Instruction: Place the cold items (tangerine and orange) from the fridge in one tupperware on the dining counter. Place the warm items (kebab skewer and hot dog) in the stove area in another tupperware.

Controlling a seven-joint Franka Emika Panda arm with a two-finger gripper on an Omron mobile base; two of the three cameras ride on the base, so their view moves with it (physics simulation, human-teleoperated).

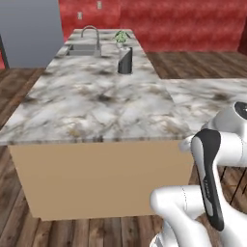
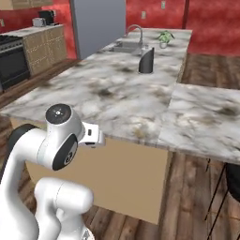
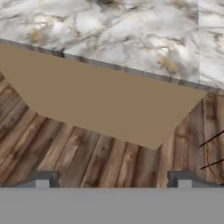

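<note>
Tangerine, orange, kebab skewer, hot dog and tupperware: none can be made out on the surfaces seen here; cannot tell where they lie.

Gripper: hand view has two dark fingertips standing wide apart with nothing between them. It looks down at the wooden floor and the tan side panel of the island.

Table: long marble-topped island, grey-white with brown veining, tan base below. A second marble slab joins it at a right angle on the robot's right, seam visible. The near top is bare marble.

Far end of table: sink set into the top with a curved faucet at its right side. Just beside the sink, a small potted plant. Nearer the robot than the plant, a dark upright container stands on the marble, apart from the sink.

Room: red walls, a grey fridge beyond the table's far left. In the right base view, a black stove sits in a run of wood cabinets along the left, with a toaster on that counter. Dark stool legs at lower right.
</note>
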